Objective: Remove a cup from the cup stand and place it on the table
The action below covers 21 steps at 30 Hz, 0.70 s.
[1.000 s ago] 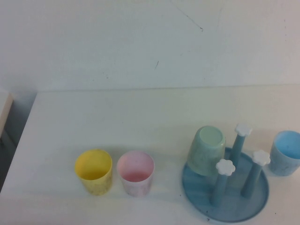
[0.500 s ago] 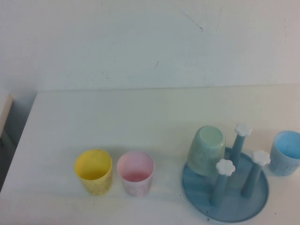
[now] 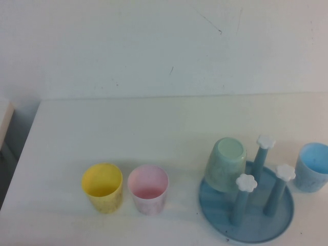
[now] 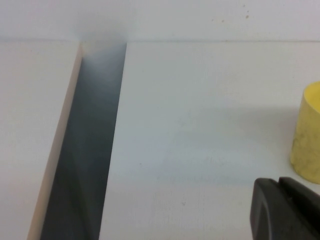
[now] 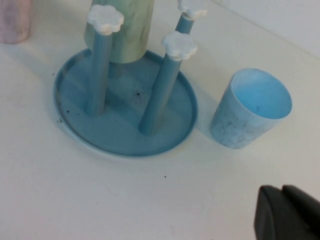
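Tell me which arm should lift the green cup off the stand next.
Right. The right gripper sits near the cup stand, with the green cup upside down on a peg. The left gripper sits beside the yellow cup, across the table.

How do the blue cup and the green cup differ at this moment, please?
The blue cup stands upright, mouth up, on the table, right of the stand; the green cup sits upside down on a peg of the stand. They differ in colour: light blue against pale green. Both are handleless tumblers of like size. Neither hand holds one; each wrist view shows only a dark part at its edge.
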Each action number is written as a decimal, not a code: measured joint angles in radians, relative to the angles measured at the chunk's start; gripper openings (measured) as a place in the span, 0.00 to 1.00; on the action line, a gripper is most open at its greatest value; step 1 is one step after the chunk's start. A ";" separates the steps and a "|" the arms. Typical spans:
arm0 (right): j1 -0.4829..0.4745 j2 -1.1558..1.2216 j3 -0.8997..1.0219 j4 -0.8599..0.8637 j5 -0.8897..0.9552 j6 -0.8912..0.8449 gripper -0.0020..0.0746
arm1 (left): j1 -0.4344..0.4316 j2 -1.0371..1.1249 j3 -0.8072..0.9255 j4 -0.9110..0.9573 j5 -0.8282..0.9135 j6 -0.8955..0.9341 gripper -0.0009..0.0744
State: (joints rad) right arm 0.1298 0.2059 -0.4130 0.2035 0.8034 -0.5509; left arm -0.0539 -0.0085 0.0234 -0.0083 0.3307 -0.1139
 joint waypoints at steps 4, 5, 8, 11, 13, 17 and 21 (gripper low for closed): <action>0.000 0.000 0.000 0.000 0.000 0.000 0.02 | -0.010 0.000 0.000 0.001 0.000 0.000 0.01; 0.000 0.000 0.000 0.000 0.000 0.000 0.02 | -0.010 0.000 0.000 0.001 0.000 0.000 0.01; 0.000 0.000 0.000 0.000 0.000 0.000 0.02 | -0.010 0.000 0.000 0.001 0.000 0.000 0.01; 0.000 0.000 0.000 0.000 0.000 0.000 0.02 | -0.010 0.000 0.000 0.001 0.000 0.000 0.01; 0.000 0.000 0.000 0.000 0.000 0.000 0.02 | -0.010 0.000 0.000 0.001 0.000 0.000 0.01; 0.000 0.000 0.004 0.000 -0.010 0.000 0.02 | -0.010 0.000 0.000 0.001 0.000 0.000 0.01; 0.000 -0.013 0.021 0.000 -0.044 0.002 0.02 | -0.010 0.000 0.000 0.001 0.000 0.000 0.01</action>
State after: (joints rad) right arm 0.1298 0.1934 -0.3917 0.2035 0.7592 -0.5488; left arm -0.0637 -0.0085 0.0234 -0.0076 0.3307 -0.1139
